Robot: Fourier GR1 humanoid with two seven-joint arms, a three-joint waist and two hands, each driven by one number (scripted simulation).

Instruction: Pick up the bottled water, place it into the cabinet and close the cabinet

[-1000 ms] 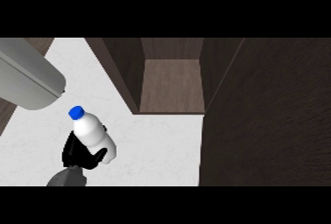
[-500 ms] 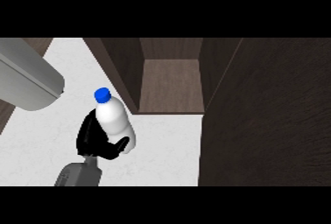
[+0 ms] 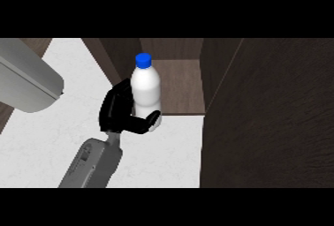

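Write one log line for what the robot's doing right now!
hand: shut on bottle | bottle: upright, lifted, at cabinet opening | door: open

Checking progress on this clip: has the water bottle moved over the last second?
Yes. The water bottle, held in the hand, has travelled up and to the right in the head view, from the white counter toward the open cabinet, its cap now in front of the opening.

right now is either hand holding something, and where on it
Yes. One hand is curled round the bottled water, gripping its lower body near the base; the blue cap and upper body are free. Which hand it is cannot be told.
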